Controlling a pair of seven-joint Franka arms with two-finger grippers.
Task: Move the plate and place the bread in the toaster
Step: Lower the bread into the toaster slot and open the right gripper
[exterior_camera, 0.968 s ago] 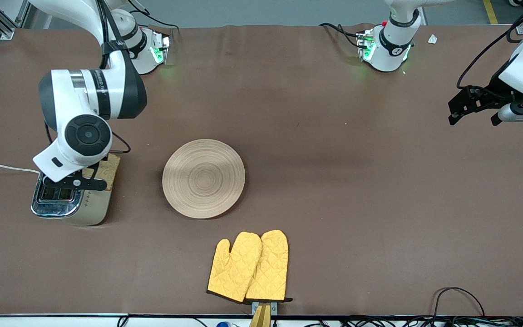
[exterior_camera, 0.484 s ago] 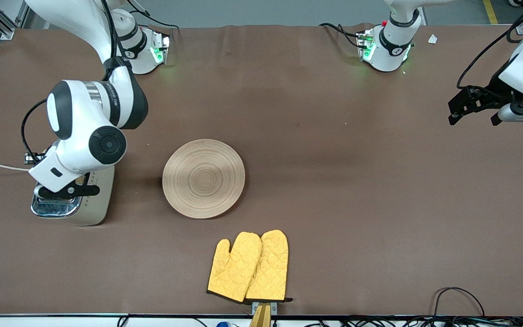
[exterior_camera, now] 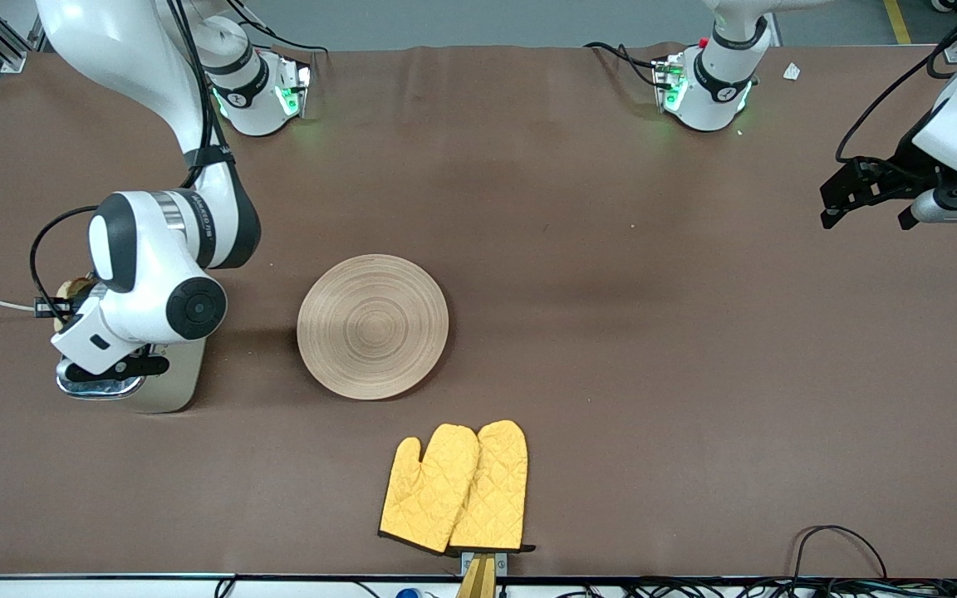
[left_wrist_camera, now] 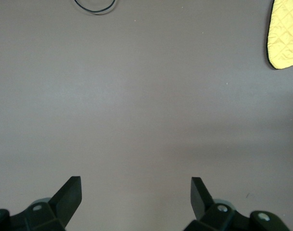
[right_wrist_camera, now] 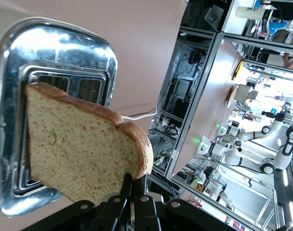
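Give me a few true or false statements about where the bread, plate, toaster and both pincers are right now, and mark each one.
1. The right pincer grips the bread over the toaster. True.
2. The bread lies on the plate. False: the plate holds nothing.
3. The left pincer is open over bare table. True.
4. The bread sits fully down in a slot. False: it is above the slots.
5. The yellow oven mitts lie nearer the front camera than the plate. True.
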